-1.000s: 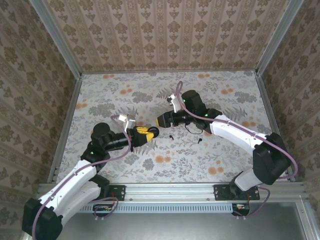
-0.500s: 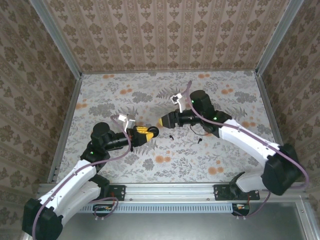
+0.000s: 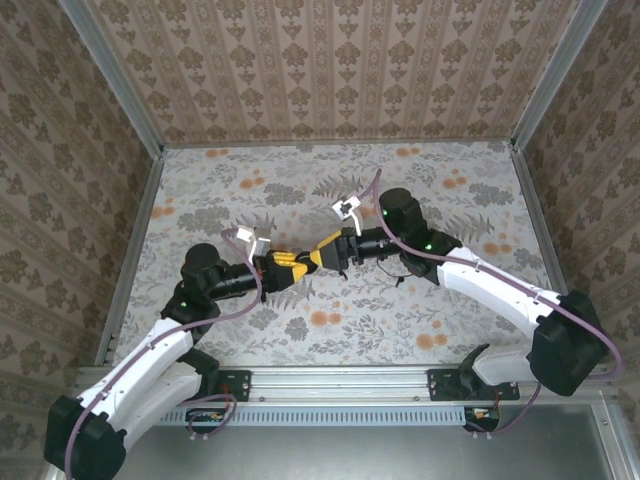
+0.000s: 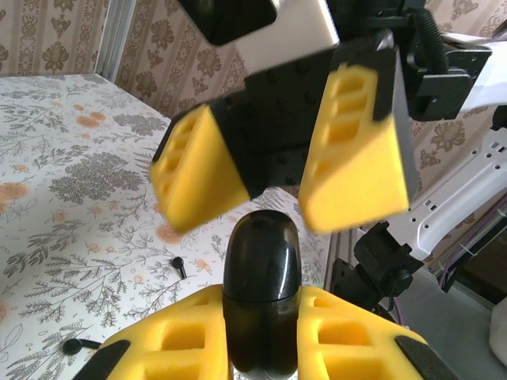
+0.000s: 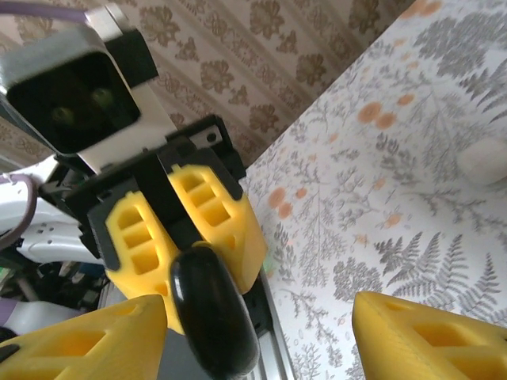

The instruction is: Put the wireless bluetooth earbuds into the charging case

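One floral tabletop is seen. Two claws are counted: the left claw is clamped on the single black charging case, while the right claw is spread wide just beyond the case's free end, gripping nothing. Two wireless bluetooth earbuds are seen lying on the tabletop, clear of both claws.

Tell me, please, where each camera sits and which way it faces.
Top: above and behind the bases, looking down at the table; both arms show, with the left gripper tip to tip with the right gripper.
Left wrist: looks along its own fingers, shut on the case, toward the open right gripper; an earbud lies on the table.
Right wrist: looks past its own spread fingers at the left gripper and case.
Shared: both wrist views show the case, from opposite sides.
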Robot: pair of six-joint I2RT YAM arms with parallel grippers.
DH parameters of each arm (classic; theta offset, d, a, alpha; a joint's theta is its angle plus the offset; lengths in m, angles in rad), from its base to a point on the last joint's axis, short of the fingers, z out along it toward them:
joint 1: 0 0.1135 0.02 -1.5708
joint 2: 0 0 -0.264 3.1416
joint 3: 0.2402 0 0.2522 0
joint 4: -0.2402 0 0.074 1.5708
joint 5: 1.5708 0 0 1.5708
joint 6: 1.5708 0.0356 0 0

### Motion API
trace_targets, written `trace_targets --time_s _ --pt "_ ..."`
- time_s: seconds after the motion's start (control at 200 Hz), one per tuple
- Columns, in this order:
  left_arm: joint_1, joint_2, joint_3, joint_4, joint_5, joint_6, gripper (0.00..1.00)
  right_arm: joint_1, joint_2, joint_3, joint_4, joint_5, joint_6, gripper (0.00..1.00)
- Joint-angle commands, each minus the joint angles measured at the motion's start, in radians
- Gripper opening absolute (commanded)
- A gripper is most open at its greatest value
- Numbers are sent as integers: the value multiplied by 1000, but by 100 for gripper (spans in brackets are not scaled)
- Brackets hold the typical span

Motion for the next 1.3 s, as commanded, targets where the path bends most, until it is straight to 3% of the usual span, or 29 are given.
trace_targets --time_s 0.0,0.14,0.25,0.33,0.52,0.745,0.875,0.995,1.295 --pt "5 -6 37 34 28 -18 0 21 17 47 29 -72 2 64" --pt "3 -7 37 34 31 -23 0 33 39 67 8 -89 -3 55" --pt "2 -7 38 32 36 -23 0 32 44 75 7 -79 -4 30" --pt "3 -7 37 26 39 -23 0 32 44 86 6 -75 -9 18" --pt "3 -23 37 -4 19 -15 0 32 72 113 5 -78 -22 10" --pt "5 -71 30 -63 -53 -3 50 32 31 106 -14 -46 -75 5" --pt "15 -84 27 -88 -62 -7 60 32 17 108 -37 -32 -96 4" --pt "23 -78 24 -82 -46 -24 57 32 17 108 -36 -31 -96 4" --pt "28 -2 24 18 22 -77 38 33 20 110 -8 -52 -78 4"
